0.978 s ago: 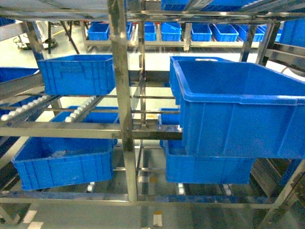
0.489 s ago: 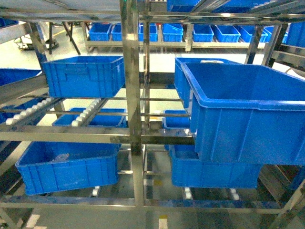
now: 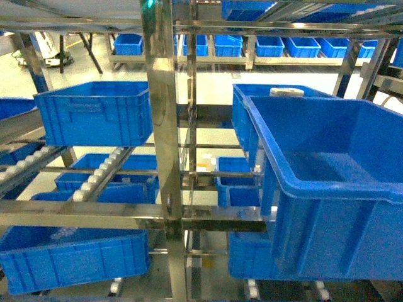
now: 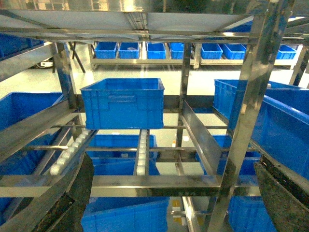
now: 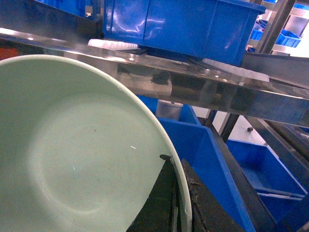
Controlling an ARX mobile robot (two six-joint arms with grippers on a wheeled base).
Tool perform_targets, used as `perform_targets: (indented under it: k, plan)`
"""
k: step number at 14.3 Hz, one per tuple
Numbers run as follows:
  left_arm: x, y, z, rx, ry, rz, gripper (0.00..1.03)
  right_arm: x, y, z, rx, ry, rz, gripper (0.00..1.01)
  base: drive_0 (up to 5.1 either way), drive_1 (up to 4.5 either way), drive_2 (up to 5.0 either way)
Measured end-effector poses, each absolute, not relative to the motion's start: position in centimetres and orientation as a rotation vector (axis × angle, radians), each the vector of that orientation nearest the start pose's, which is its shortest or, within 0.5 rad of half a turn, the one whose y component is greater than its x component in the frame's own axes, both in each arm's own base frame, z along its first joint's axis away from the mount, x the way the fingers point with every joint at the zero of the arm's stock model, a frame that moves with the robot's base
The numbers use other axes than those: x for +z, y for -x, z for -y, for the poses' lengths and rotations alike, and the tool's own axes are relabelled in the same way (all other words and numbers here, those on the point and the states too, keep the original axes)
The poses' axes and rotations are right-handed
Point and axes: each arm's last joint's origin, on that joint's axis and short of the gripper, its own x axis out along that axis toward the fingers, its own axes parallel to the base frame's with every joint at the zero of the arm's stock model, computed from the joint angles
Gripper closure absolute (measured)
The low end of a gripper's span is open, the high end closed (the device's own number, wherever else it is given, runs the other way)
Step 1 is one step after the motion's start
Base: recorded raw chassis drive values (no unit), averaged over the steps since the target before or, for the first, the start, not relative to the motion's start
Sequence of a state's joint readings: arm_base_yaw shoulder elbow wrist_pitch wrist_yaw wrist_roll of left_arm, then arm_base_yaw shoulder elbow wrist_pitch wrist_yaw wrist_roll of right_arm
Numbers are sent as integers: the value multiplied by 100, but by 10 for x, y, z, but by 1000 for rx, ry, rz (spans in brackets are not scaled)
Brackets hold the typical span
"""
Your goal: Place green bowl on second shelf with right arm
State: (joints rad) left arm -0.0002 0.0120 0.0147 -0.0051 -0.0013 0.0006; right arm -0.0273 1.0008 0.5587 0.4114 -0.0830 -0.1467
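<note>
Green bowl (image 5: 72,154) pinched at its rim by the right arm's fingers (image 5: 166,205), one dark pad inside the wall and one outside, so held and carried, not yet set down. Fills most of the right wrist view, tilted with the pale inside facing the camera, empty and smooth. Just above and beyond the rim, a shiny steel rail of the rack (image 5: 193,82) with white rollers (image 5: 113,44) behind it and a blue crate (image 5: 178,24) resting on top; below the rail, more blue bins (image 5: 203,145). Cannot be told from this view whether that rail belongs to the second shelf. From the head view, no bowl and no arm visible at all: only the steel upright (image 3: 160,126), a roller-track level (image 3: 94,179) on the left carrying one blue crate (image 3: 94,113) with open track in front of it, and a large blue crate (image 3: 327,189) close on the right. Left fingers (image 4: 169,203) spread wide and empty, their dark tips at the two lower corners of the left wrist view, facing the same rack. Judged roughly midway: pick-up done, transport under way; left to do are raising the bowl above the rail, reaching over the rollers, lowering it flat and letting go.
</note>
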Motion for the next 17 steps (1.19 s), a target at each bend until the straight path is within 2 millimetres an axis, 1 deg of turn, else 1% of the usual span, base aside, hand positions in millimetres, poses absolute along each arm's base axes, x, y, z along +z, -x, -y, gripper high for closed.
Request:
perform_targets:
  k: [2, 3, 5, 7, 8, 9, 10, 13, 14, 16, 17]
  plan:
    - [167, -98, 0, 1, -1, -2, 5, 272, -222, 4, 58, 145, -28, 99, 0, 433, -433]
    - [167, -98, 0, 1, -1, -7, 5, 268, -224, 4, 59, 144, -49, 99, 0, 0, 0]
    - [167, -98, 0, 2, -1, -2, 5, 271, -222, 4, 58, 145, -31, 99, 0, 0, 0]
    - [167, -98, 0, 1, -1, -2, 5, 268, -224, 6, 52, 152, -32, 99, 0, 0, 0]
    - [167, -98, 0, 1, -1, -2, 5, 259, -227, 7, 54, 159, -53, 99, 0, 0, 0]
    - [167, -98, 0, 1, -1, -2, 5, 242, -229, 9, 53, 169, -116, 99, 0, 0, 0]
    - [167, -98, 0, 1, -1, -2, 5, 231, -231, 9, 60, 181, -157, 99, 0, 0, 0]
    - [167, -98, 0, 1, -1, -2, 5, 223, -238, 10, 71, 208, -149, 99, 0, 0, 0]
    - [167, -98, 0, 1, -1, -2, 5, 214, -243, 10, 77, 206, -181, 99, 0, 0, 0]
    - [167, -98, 0, 1, -1, -2, 5, 188, -258, 19, 65, 207, -265, 99, 0, 0, 0]
    - [167, -98, 0, 1, -1, -2, 5, 180, -267, 25, 55, 207, -286, 99, 0, 0, 0]
